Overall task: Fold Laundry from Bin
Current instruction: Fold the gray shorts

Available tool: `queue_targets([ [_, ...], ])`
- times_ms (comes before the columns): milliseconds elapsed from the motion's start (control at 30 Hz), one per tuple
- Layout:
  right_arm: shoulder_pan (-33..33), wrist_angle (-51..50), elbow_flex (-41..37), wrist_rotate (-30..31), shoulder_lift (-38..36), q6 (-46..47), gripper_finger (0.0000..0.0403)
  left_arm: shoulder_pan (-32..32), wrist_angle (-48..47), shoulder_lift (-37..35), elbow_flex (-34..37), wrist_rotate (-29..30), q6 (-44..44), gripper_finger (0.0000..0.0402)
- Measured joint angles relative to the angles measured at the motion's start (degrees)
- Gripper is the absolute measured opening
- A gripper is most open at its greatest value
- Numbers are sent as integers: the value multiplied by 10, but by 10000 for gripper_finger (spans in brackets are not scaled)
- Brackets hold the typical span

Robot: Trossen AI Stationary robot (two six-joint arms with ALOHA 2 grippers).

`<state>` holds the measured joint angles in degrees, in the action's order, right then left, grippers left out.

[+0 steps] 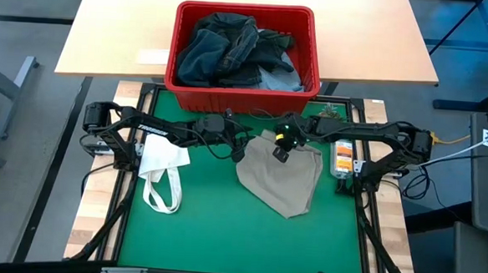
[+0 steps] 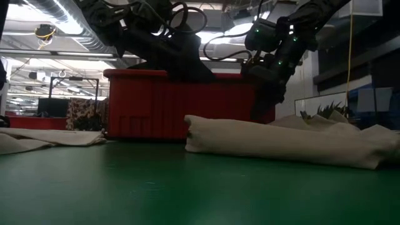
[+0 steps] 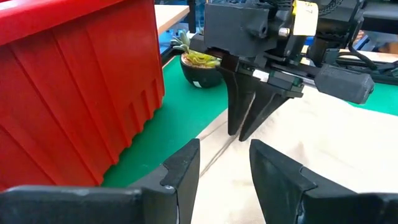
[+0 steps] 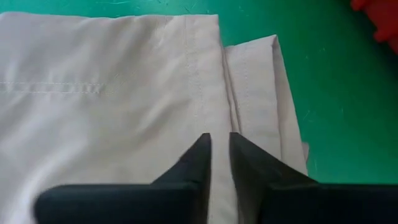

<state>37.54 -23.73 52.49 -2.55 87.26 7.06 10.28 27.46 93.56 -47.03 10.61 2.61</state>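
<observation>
The red bin point(image 1: 242, 86) stands at the mat's far edge, holding dark navy jeans point(image 1: 228, 48) and a light blue piece point(image 1: 281, 76). Beige trousers point(image 1: 282, 182) lie folded flat on the green mat, right of centre, and also show in the low view point(image 2: 281, 140). My right gripper point(image 4: 219, 142) points slanting down over the trousers' far part beside a stitched edge point(image 4: 227, 87), its fingers a narrow gap apart. My left gripper point(image 3: 224, 149) hovers open at the trousers' far left corner, facing the right gripper point(image 3: 239, 134), with nothing between its fingers. My right gripper's fingertips point(image 3: 233, 127) come slanting down from above at the beige trousers' top layer near their far edge. I cannot tell whether they touch the cloth. No cloth shows pinched between them, and the trousers lie flat on the mat.
A white tote bag point(image 1: 163, 170) with looped straps lies on the mat's left side. A small potted plant point(image 3: 199, 65) sits at the far right beside the bin, and an orange-and-white item point(image 1: 343, 156) at the mat's right edge. The mat's near half point(image 1: 222, 236) is bare.
</observation>
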Motion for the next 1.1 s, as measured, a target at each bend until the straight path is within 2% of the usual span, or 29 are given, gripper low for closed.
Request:
queue_targets([
  [200,0,-39,0,0,0,-1,138,0,0,0,0,0,0,135],
  [400,0,-74,0,0,0,-13,147,0,0,0,0,0,0,135],
  [733,0,-103,0,-8,0,-14,102,0,0,0,0,0,0,135],
  [833,0,-103,0,-28,0,-17,72,0,0,0,0,0,0,135],
  [900,0,-101,0,-33,0,-25,37,0,0,0,0,0,0,135],
  [967,0,-95,0,-25,0,-29,11,-1,0,0,0,0,0,135],
  [1100,0,-62,-1,20,0,-27,12,-7,0,0,0,0,0,135],
])
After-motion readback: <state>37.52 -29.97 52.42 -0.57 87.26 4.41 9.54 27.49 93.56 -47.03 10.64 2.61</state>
